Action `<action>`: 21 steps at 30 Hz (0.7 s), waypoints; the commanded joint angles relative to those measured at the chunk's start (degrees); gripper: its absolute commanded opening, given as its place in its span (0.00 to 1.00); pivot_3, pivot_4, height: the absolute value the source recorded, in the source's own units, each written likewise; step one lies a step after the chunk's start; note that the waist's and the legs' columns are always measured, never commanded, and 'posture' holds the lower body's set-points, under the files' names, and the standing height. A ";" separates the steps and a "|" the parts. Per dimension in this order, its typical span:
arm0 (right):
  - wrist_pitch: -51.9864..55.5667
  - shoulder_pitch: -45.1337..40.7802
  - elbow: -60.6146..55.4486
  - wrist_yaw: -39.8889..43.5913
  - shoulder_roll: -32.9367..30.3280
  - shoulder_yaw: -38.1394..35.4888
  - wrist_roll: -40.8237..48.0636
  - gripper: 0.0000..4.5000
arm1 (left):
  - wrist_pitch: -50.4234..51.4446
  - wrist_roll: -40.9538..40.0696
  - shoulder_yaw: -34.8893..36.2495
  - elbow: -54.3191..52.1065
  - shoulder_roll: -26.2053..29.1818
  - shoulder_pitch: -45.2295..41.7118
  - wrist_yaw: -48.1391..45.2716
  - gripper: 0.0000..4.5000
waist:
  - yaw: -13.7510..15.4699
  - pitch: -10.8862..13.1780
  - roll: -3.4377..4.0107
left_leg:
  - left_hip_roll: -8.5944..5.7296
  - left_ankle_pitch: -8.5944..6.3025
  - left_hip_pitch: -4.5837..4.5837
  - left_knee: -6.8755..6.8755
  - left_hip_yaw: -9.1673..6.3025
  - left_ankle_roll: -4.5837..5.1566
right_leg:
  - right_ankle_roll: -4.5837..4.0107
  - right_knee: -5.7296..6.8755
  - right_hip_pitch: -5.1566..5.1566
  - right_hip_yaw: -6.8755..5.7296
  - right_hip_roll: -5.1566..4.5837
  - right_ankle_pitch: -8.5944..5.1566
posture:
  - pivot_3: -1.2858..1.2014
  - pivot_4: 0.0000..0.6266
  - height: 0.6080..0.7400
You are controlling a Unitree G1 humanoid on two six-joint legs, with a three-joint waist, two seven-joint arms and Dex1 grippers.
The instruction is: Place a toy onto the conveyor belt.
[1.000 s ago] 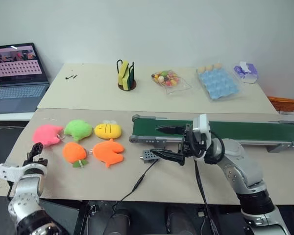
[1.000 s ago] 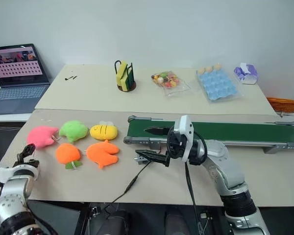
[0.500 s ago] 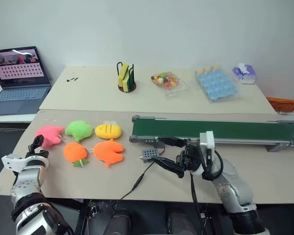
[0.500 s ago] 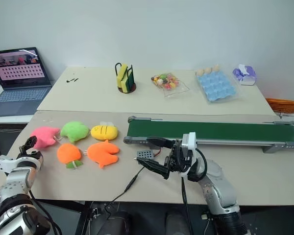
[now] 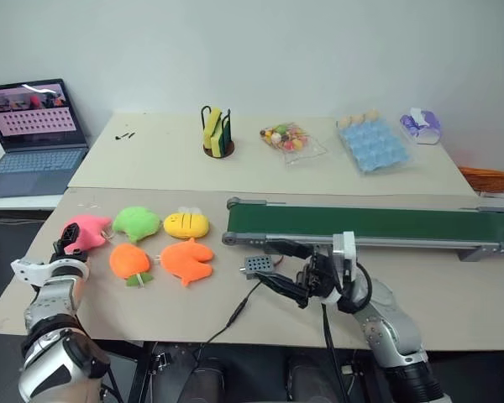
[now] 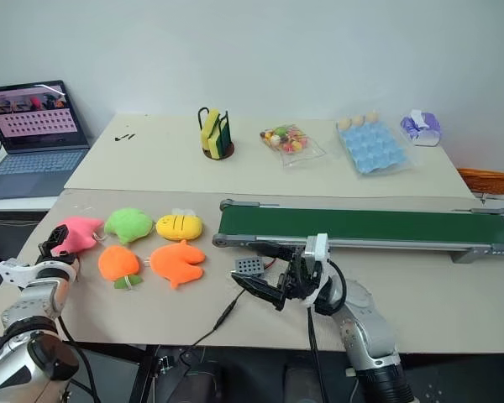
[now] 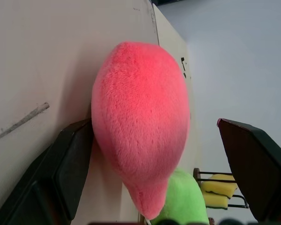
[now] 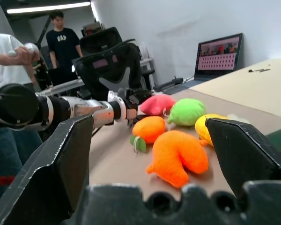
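Note:
The toy (image 5: pixel 86 231) is a flat pink plush lying at the left end of the table, leftmost of a group of plush toys. My left gripper (image 5: pixel 67 249) is open at its near edge. In the left wrist view the toy (image 7: pixel 140 122) lies between the two fingers; one finger (image 7: pixel 70 164) is close against it and the other stands apart. The conveyor belt (image 5: pixel 370 225) is a long dark green strip in a grey frame across the table's right half. My right gripper (image 5: pixel 284 267) is open and empty, in front of the belt's left end, pointing left.
Beside the pink toy lie a green plush (image 5: pixel 136 222), a yellow bee plush (image 5: pixel 185 223) and two orange plush toys (image 5: pixel 185 260). A small grey box (image 5: pixel 256 266) with a cable sits near my right gripper. Laptop (image 5: pixel 34 134), sponge holder (image 5: pixel 216 132), sweets bag and blue tray stand farther back. People (image 8: pixel 63 44) stand beyond the table's left side.
My left gripper has moved forward until its fingers straddle the pink toy's near edge. My right gripper still hangs in front of the belt, well above the table.

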 commanded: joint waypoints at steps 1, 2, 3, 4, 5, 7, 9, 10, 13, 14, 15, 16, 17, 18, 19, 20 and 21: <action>-1.86 -0.74 -0.05 -0.52 0.07 -0.11 -1.21 1.00 | -0.04 0.43 0.70 1.88 -0.48 -0.40 -0.85 0.75 | -0.08 0.00 -0.01 | 0.00 0.00 -0.01 0.00 0.00 0.00 | 0.00 -0.01 -0.01 0.00 0.00 0.00 | 0.52 0.24 1.00; -1.99 -0.88 0.22 -0.72 0.08 -0.13 -1.49 1.00 | -0.11 0.49 0.87 1.87 -0.56 -0.37 -1.06 0.66 | -0.09 0.00 -0.01 | 0.00 0.00 -0.05 0.00 0.00 0.00 | 0.01 -0.03 -0.04 0.01 0.00 0.00 | 0.52 0.24 1.00; -2.06 -0.99 0.42 -0.84 0.11 -0.15 -1.69 1.00 | -0.20 0.45 1.11 1.88 -0.60 -0.35 -1.15 0.60 | -0.14 0.01 -0.02 | 0.00 0.00 -0.08 0.00 0.00 0.00 | 0.01 -0.04 -0.07 0.01 0.00 0.00 | 0.52 0.24 1.00; -2.05 -1.03 0.52 -0.87 0.11 -0.16 -1.76 1.00 | -0.32 0.49 1.27 1.94 -0.61 -0.36 -1.23 0.52 | -0.18 0.01 -0.03 | 0.00 0.00 -0.12 0.00 0.01 -0.01 | 0.00 -0.06 -0.10 0.02 0.00 0.00 | 0.52 0.24 1.00; -2.03 -1.06 0.60 -0.81 0.09 -0.15 -1.89 1.00 | -0.42 0.60 1.33 2.03 -0.61 -0.41 -1.28 0.45 | -0.20 0.02 -0.04 | 0.00 -0.01 -0.14 0.00 0.01 -0.01 | 0.00 -0.06 -0.13 0.03 0.00 0.00 | 0.52 0.24 1.00; -1.96 -1.11 0.76 -0.78 0.13 -0.13 -2.18 1.00 | -0.74 0.99 1.28 2.03 -0.67 -0.57 -1.77 0.29 | -0.19 0.02 -0.04 | 0.00 -0.01 -0.20 -0.05 0.01 -0.01 | -0.11 -0.06 -0.21 0.02 0.00 0.07 | 0.52 0.24 1.00; -2.02 -1.23 1.14 -0.99 0.20 -0.11 -2.62 1.00 | -2.35 1.63 1.09 1.57 -0.87 -0.86 -2.37 0.12 | -0.18 0.00 0.00 | 0.00 -0.01 -0.17 -0.10 0.01 -0.01 | -0.15 -0.05 -0.21 0.03 -0.01 0.08 | 0.52 0.24 1.00; -2.07 -1.28 1.33 -1.01 0.22 -0.15 -2.74 1.00 | -3.72 1.92 1.08 0.94 -1.07 -1.08 -2.67 0.05 | -0.19 0.00 0.00 | 0.00 -0.01 -0.15 -0.11 0.01 -0.01 | -0.14 -0.04 -0.20 0.03 -0.01 0.07 | 0.52 0.24 1.00; -2.08 -1.26 1.60 -1.04 0.11 -0.18 -3.12 1.00 | -10.60 3.49 0.69 -4.71 -2.50 -1.71 -2.63 0.02 | -0.33 0.04 -0.06 | 0.00 -0.01 -0.12 -0.11 0.02 -0.01 | -0.01 -0.03 -0.18 0.03 0.00 -0.01 | 0.52 0.24 1.00; -2.06 -1.19 1.63 -1.00 0.03 -0.26 -3.16 1.00 | -13.44 4.80 -0.10 -7.90 -3.38 -1.67 -2.26 0.02 | -0.33 0.08 -0.16 | 0.00 -0.01 -0.13 -0.11 0.02 -0.01 | -0.01 -0.04 -0.19 0.03 0.00 0.00 | 0.52 0.24 1.00; -2.06 -1.11 1.66 -0.95 -0.06 -0.37 -3.18 1.00 | -15.04 6.22 -1.34 -11.41 -4.31 -1.53 -1.71 0.02 | -0.30 0.14 -0.28 | 0.00 -0.01 -0.15 -0.10 0.01 -0.02 | -0.01 -0.05 -0.19 0.03 0.00 0.00 | 0.52 0.24 1.00; -2.09 -1.00 1.69 -0.86 -0.19 -0.52 -3.17 1.00 | -16.53 8.10 -3.03 -15.22 -5.35 -1.27 -0.78 0.02 | -0.24 0.22 -0.46 | 0.01 -0.01 -0.19 -0.10 0.01 -0.02 | -0.06 -0.08 -0.21 0.02 0.00 0.03 | 0.52 0.24 1.00; -2.11 -0.80 1.69 -0.76 -0.33 -0.71 -3.05 1.00 | -18.03 11.43 -6.04 -20.71 -6.59 -0.78 1.20 0.02 | -0.18 0.26 -0.54 | 0.02 -0.01 -0.27 -0.10 -0.01 -0.02 | -0.23 -0.11 -0.26 0.01 0.00 0.13 | 0.52 0.24 1.00; -2.13 -0.66 1.72 -0.67 -0.44 -0.91 -2.92 1.00 | -19.02 14.12 -8.60 -25.34 -7.62 -0.25 2.77 0.02 | -0.11 0.30 -0.62 | 0.02 -0.01 -0.33 -0.10 -0.02 -0.03 | -0.40 -0.14 -0.30 0.00 0.00 0.23 | 0.52 0.24 1.00; -2.19 -0.56 1.75 -0.71 -0.49 -1.09 -2.85 1.00 | -20.16 18.63 -12.63 -30.73 -8.33 0.68 4.55 0.02 | -0.03 0.30 -0.63 | 0.02 -0.03 -0.41 -0.10 -0.03 -0.05 | -0.44 -0.21 -0.32 0.00 -0.01 0.27 | 0.52 0.24 1.00; -2.25 -0.50 1.82 -0.71 -0.56 -1.26 -2.80 1.00 | -20.86 23.28 -16.62 -35.58 -8.76 1.53 6.44 0.02 | 0.00 0.30 -0.63 | 0.01 -0.05 -0.52 -0.08 -0.03 -0.10 | -0.43 -0.29 -0.37 0.00 -0.03 0.27 | 0.52 0.24 1.00; -2.35 -0.42 1.86 -0.64 -0.65 -1.36 -2.78 1.00 | -21.63 27.77 -20.34 -39.47 -8.97 2.22 7.86 0.02 | 0.02 0.30 -0.63 | 0.00 -0.06 -0.55 -0.08 -0.03 -0.11 | -0.42 -0.34 -0.39 0.00 -0.04 0.27 | 0.52 0.24 1.00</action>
